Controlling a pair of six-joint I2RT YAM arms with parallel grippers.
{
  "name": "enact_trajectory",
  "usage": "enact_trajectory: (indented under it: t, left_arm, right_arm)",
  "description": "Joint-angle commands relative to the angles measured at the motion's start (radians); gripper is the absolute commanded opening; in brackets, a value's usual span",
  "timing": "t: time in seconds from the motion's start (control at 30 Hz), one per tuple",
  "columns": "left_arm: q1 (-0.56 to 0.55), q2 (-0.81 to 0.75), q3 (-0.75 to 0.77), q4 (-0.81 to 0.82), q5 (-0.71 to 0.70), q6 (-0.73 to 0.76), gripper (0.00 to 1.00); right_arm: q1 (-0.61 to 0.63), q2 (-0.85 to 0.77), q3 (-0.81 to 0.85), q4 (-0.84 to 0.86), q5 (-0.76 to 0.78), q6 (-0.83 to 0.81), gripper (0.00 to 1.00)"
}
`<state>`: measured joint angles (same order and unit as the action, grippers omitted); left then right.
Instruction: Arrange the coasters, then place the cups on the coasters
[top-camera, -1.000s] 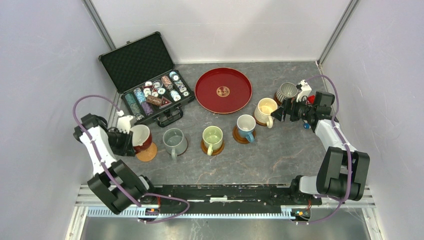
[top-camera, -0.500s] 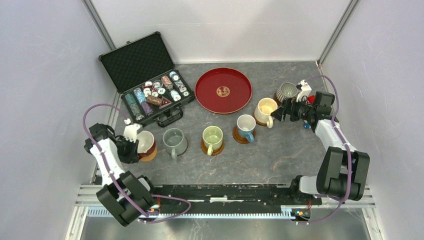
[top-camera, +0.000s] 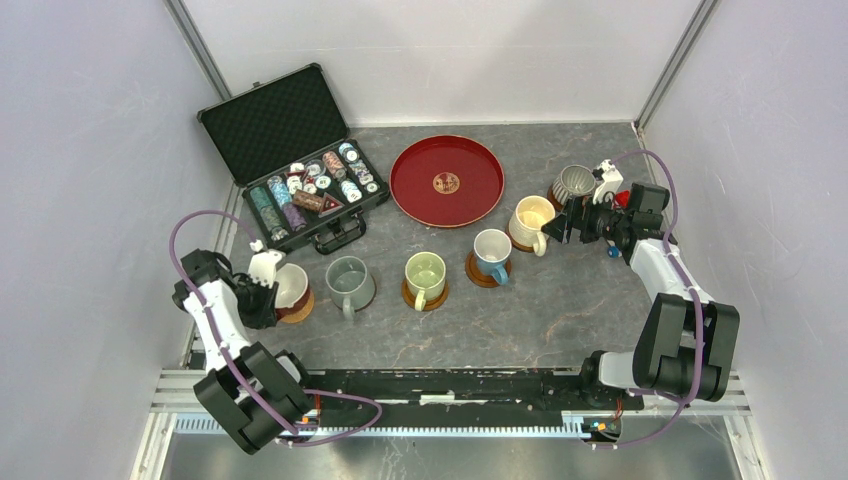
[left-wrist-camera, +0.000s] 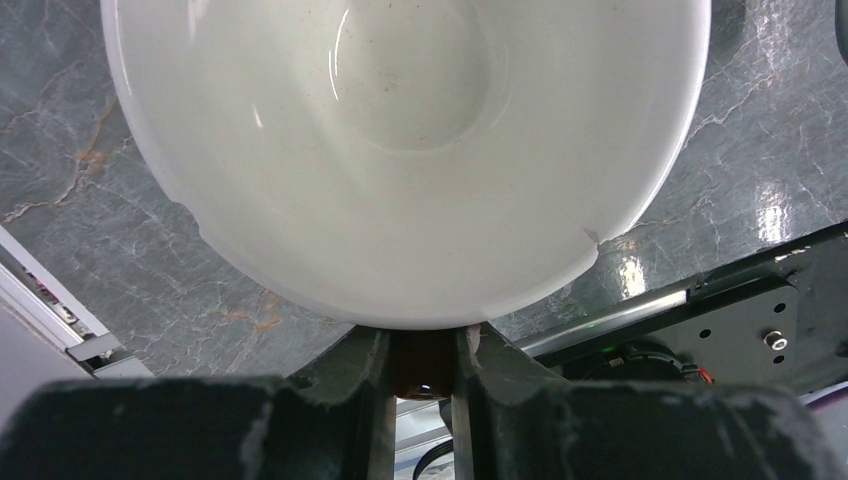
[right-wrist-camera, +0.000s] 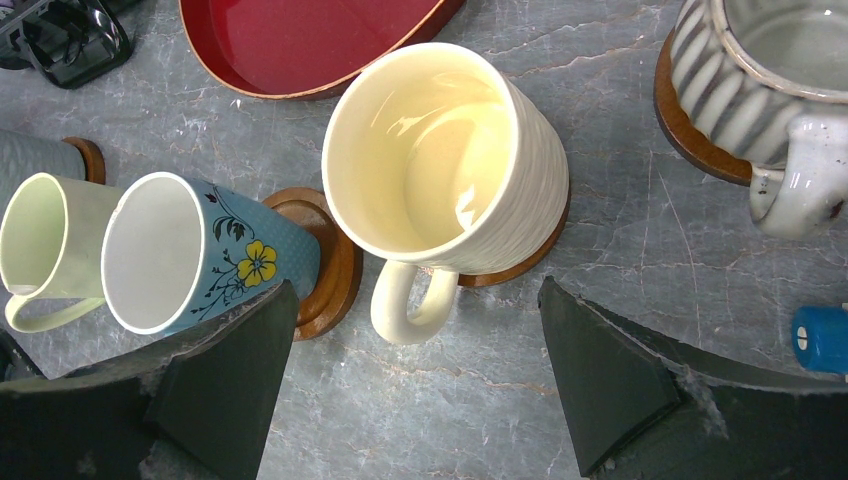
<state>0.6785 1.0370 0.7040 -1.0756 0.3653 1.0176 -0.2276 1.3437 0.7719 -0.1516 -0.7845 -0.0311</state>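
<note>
At the lower left of the overhead view, the left hand (left-wrist-camera: 420, 345) is pinched nearly closed on the dark handle of the reddish cup (top-camera: 289, 284), whose white inside fills the wrist view. That cup sits over the copper-toned coaster (top-camera: 300, 309), which pokes out at its lower right edge; I cannot tell whether the 2 touch. To its right, across the middle of the bench (top-camera: 520, 320), 5 more cups climb toward the upper right: the grey cup (top-camera: 349, 280), the pale green cup (top-camera: 425, 272), the light blue cup (top-camera: 491, 246) with a yellow flower, the cream-yellow cup (top-camera: 531, 216) and the ribbed cup (top-camera: 574, 183). They stand upright on brown coasters (right-wrist-camera: 325, 265). The right hand (top-camera: 560, 222) hovers just right of the cream-yellow cup with its jaws spread wide, gripping nothing, and the cup's handle points into the gap between them. A red tray (top-camera: 446, 180) lies above the row, and an open chip case (top-camera: 290, 150) sits at the upper left.
</note>
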Motion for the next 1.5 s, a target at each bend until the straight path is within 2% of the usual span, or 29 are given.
enact_trajectory:
  t: [0.0,0.2,0.4,0.53,0.63,0.77,0.93,1.0,1.13,1.47]
  left_arm:
    - [0.006,0.008,0.005,0.026,0.054,0.002,0.06]
    - [0.006,0.007,-0.003,0.022,0.054,0.015,0.12]
    - [0.006,0.014,0.005,-0.017,0.046,0.041,0.37]
    - [0.006,0.015,0.031,-0.067,0.036,0.061,0.61]
    - [0.006,0.018,0.063,-0.117,0.026,0.087,0.74]
    - [0.007,0.038,0.143,-0.225,0.023,0.134,0.84]
    - [0.017,0.08,0.296,-0.293,0.018,0.146,0.9]
    - [0.02,0.117,0.351,-0.291,0.002,0.132,0.9]
    - [0.032,0.189,0.396,-0.246,-0.042,0.128,0.76]
    - [0.058,0.203,0.296,-0.045,-0.103,0.171,0.51]
  right_arm:
    - [-0.004,0.002,0.021,0.026,-0.012,-0.005,0.98]
    - [-0.005,0.004,0.021,0.024,-0.013,-0.004,0.98]
    - [-0.004,0.004,0.022,0.024,-0.012,-0.004,0.98]
    - [-0.004,0.004,0.023,0.024,-0.012,-0.004,0.98]
    - [-0.004,0.007,0.024,0.023,-0.01,-0.005,0.98]
    - [-0.004,0.01,0.026,0.021,-0.012,-0.006,0.98]
    - [-0.004,0.009,0.033,0.012,-0.016,-0.011,0.98]
    - [-0.005,0.006,0.034,0.011,-0.02,-0.012,0.98]
    - [-0.005,0.009,0.038,0.01,-0.028,-0.013,0.98]
    - [-0.004,0.035,0.03,0.016,-0.029,-0.018,0.98]
